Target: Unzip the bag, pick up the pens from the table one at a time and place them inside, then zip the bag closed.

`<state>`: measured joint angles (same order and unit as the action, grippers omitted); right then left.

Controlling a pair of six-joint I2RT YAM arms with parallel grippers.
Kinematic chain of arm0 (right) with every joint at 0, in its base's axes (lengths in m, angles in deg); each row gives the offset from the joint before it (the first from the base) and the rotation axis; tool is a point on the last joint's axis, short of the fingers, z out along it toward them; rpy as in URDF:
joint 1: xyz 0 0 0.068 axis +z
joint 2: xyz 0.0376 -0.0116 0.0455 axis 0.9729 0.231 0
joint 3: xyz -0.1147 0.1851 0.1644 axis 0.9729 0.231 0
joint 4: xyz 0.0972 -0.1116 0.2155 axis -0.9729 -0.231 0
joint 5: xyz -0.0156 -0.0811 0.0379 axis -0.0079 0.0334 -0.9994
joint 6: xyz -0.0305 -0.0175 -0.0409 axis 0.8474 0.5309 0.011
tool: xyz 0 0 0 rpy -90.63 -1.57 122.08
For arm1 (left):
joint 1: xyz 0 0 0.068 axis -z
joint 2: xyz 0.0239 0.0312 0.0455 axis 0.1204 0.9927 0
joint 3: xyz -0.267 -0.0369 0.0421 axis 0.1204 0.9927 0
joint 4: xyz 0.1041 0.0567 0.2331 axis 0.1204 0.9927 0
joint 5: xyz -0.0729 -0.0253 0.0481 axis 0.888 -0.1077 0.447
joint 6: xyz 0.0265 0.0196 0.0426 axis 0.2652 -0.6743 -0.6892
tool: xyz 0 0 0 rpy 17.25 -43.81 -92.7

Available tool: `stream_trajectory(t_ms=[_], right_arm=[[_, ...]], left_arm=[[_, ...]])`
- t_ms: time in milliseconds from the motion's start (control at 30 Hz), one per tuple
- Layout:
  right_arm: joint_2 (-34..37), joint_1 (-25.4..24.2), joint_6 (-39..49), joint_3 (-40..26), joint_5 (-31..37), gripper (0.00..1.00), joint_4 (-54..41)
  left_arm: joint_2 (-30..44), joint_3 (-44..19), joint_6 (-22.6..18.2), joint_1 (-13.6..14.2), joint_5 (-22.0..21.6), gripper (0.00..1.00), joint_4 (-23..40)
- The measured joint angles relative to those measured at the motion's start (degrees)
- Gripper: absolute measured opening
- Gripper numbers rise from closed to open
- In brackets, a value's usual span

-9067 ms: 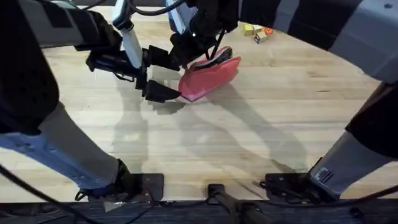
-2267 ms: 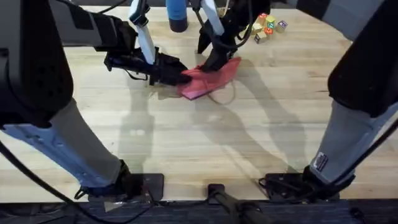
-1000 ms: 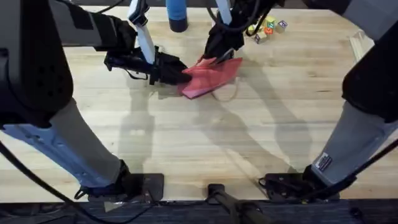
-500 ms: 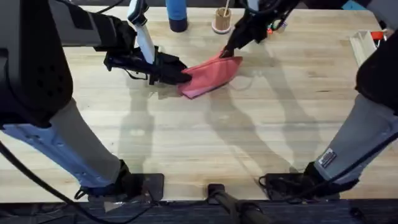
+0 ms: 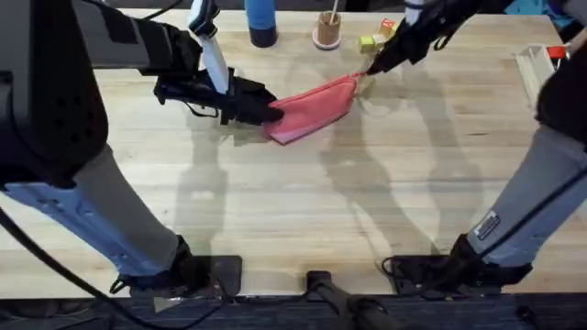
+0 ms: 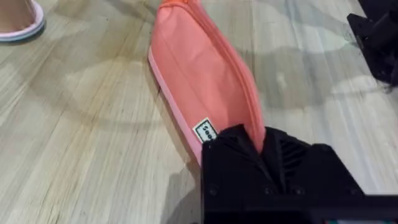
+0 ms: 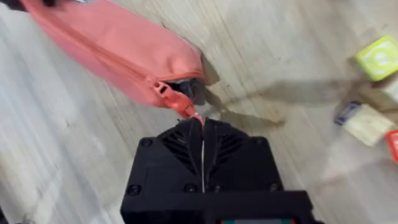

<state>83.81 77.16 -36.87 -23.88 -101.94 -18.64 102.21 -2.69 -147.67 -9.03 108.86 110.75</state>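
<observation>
The pink bag (image 5: 312, 107) is held above the wooden surface (image 5: 303, 211) toward the far side, a little left of the middle, stretched taut between the two arms. The left hand (image 5: 268, 112) is clamped on the bag's left end, beside the small white label (image 6: 206, 130). The right hand (image 5: 369, 70) has its fingers pressed together on the zipper pull (image 7: 188, 110) at the bag's far right corner. The zipper looks nearly run to that end, with only a small dark gap by the slider, so this seems to be the last stretch of zipping up. No pens lie loose on the surface, so they are probably inside. To finish well, the right hand should draw the pull along the line of the zipper, not upward, while the left hand holds its end firm. Too sharp a tug risks shifting the bag or slipping off the tab. Colored blocks (image 5: 373, 40) and a small cup (image 5: 326, 30) sit just beyond.
</observation>
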Motion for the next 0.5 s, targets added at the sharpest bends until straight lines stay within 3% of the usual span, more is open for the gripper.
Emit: stream_trajectory(t_ms=[200,467,500], right_arm=[[5.4,0.0,-2.2,0.0,0.0,0.033,-0.3],[5.6,-1.2,-2.3,-0.1,0.4,0.034,-4.0],[5.6,-1.5,-2.5,-0.2,0.6,0.116,-5.0]], left_arm=[[0.0,0.0,0.0,0.0,0.2,0.042,0.0],[0.0,0.0,0.0,0.1,0.4,0.042,-0.2],[0.0,0.0,0.0,0.1,0.4,0.042,-0.2]])
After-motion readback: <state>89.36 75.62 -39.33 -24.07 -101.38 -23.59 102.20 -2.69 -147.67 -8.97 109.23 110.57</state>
